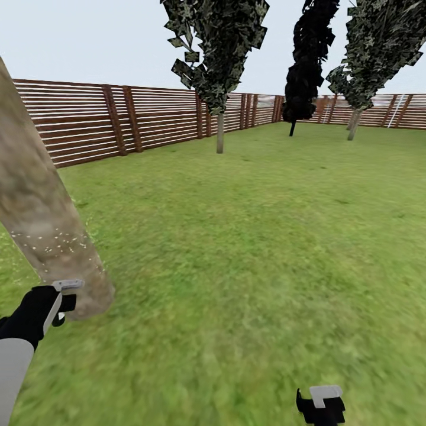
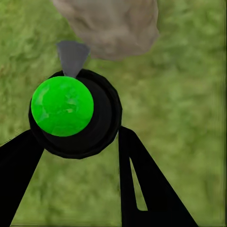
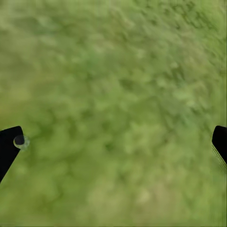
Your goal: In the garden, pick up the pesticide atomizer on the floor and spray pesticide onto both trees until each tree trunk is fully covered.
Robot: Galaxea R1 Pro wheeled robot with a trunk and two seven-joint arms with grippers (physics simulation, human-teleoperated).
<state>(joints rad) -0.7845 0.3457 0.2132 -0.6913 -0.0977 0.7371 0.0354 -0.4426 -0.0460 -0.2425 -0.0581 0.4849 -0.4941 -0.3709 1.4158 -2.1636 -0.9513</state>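
Fingers (image 2: pixel 142 189) of the left gripper (image 2: pixel 75 156) pinch the atomizer (image 2: pixel 71 113), nozzle toward the trunk (image 1: pixel 41 225) just ahead; right gripper (image 3: pixel 113 142) spread, empty.

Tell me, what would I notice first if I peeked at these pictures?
Probably the big pale tree trunk leaning across the left side, dotted with white specks. Right beside it, the left gripper holds a bottle that looks bright green in the wrist camera. Behind stretches green lawn up to a brown slatted fence.
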